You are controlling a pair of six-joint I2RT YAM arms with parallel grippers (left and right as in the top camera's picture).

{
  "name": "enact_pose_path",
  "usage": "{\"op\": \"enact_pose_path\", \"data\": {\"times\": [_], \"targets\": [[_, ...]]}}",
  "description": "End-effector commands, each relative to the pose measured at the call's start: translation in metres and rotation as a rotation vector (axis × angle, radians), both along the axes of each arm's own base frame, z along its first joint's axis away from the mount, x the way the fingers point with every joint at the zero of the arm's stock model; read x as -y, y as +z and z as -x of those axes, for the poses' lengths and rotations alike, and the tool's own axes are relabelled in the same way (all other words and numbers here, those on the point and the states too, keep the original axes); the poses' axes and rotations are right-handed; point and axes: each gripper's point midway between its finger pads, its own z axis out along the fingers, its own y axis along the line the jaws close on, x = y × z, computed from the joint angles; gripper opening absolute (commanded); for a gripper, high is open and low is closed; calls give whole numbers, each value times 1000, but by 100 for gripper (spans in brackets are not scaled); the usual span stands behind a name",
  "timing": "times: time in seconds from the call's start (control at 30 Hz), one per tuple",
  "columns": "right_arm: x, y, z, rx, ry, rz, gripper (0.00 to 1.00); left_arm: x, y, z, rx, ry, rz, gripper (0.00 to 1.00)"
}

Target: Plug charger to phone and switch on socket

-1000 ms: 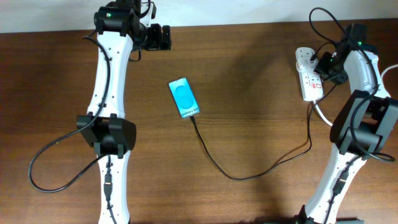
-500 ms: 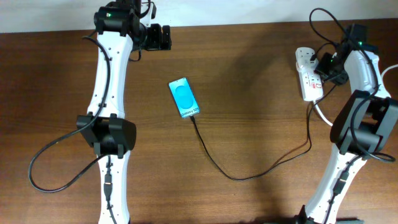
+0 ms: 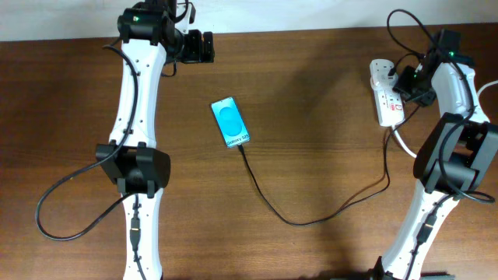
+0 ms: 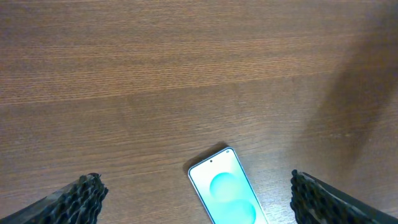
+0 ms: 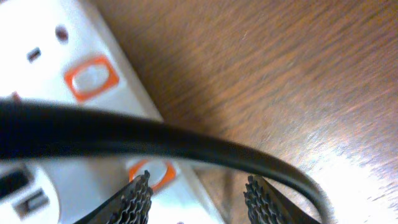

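the right tool (image 5: 198,199) hangs released over the socket (image 5: 56,37), a red switch (image 5: 149,174) between its tips; the left tool (image 4: 198,202) gapes wide, phone (image 4: 225,186) on the table below.

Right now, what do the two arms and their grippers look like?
The left arm and right arm both have white links, black joints, a green light near the wrist and loose black cables. The left gripper and right gripper are black, with ribbed fingers.
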Motion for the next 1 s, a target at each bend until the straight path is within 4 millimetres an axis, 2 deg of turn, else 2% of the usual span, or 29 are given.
{"op": "enact_pose_path", "data": {"times": [0.0, 0.13, 0.27, 0.47, 0.63, 0.97], "targets": [[-54, -30, 3, -48, 132, -133, 52, -4, 10, -2, 25, 10, -2, 99], [-52, -31, 3, -53, 127, -121, 52, -4, 10, -2, 25, 10, -2, 99], [-27, -32, 7, -65, -78, -92, 52, -4, 10, -2, 25, 10, -2, 99], [-29, -28, 0, -27, -81, -133, 56, -4, 10, -2, 25, 10, -2, 99], [-25, -9, -5, 12, -82, -113, 56, -4, 10, -2, 25, 10, -2, 99], [-22, -7, -5, 14, -121, -105, 56, -4, 10, -2, 25, 10, -2, 99]]}}
